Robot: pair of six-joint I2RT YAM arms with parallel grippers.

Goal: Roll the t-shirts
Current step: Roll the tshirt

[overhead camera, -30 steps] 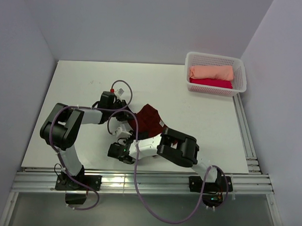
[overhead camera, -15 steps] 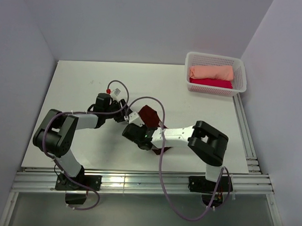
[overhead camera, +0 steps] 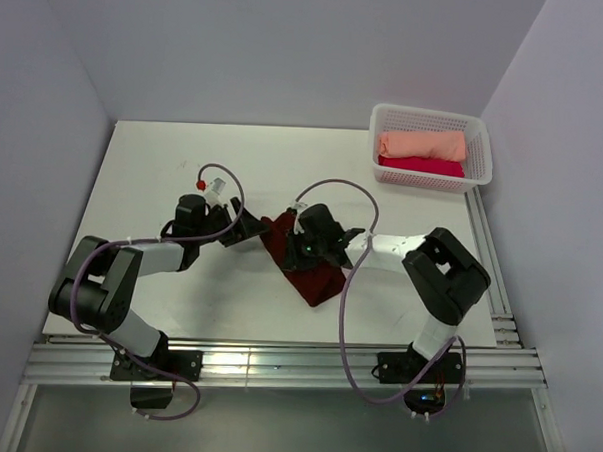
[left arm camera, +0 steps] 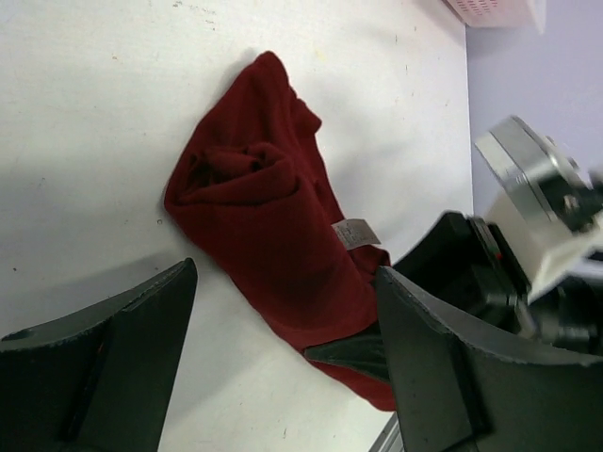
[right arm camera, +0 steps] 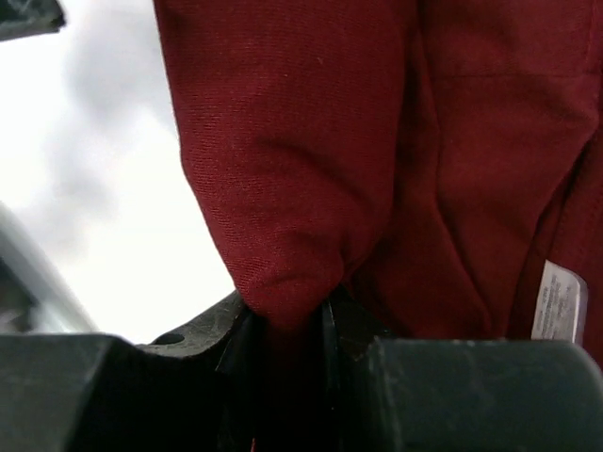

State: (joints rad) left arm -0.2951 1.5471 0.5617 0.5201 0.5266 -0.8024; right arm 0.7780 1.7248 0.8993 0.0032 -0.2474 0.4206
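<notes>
A dark maroon t-shirt (overhead camera: 305, 271) lies bunched in a long, loosely rolled bundle mid-table, its pale neck label (left arm camera: 355, 233) facing up. My right gripper (overhead camera: 308, 248) lies over its middle, shut on a fold of the maroon cloth (right arm camera: 283, 235), which is pinched between the jaws of the gripper (right arm camera: 292, 330). My left gripper (overhead camera: 243, 231) sits just left of the bundle, open, its fingers (left arm camera: 122, 348) wide apart and holding nothing; the shirt (left arm camera: 264, 207) lies just ahead of them. Peach (overhead camera: 422, 144) and crimson-pink (overhead camera: 421, 166) t-shirts lie rolled in the basket.
A white mesh basket (overhead camera: 482, 144) stands at the table's far right corner. Purple cables loop above both arms. A metal rail runs along the table's right edge (overhead camera: 490, 264), and another along the front edge.
My left gripper has opened and risen a little, off the shirt. My right arm swung round, its gripper turning while staying shut on the maroon shirt.
</notes>
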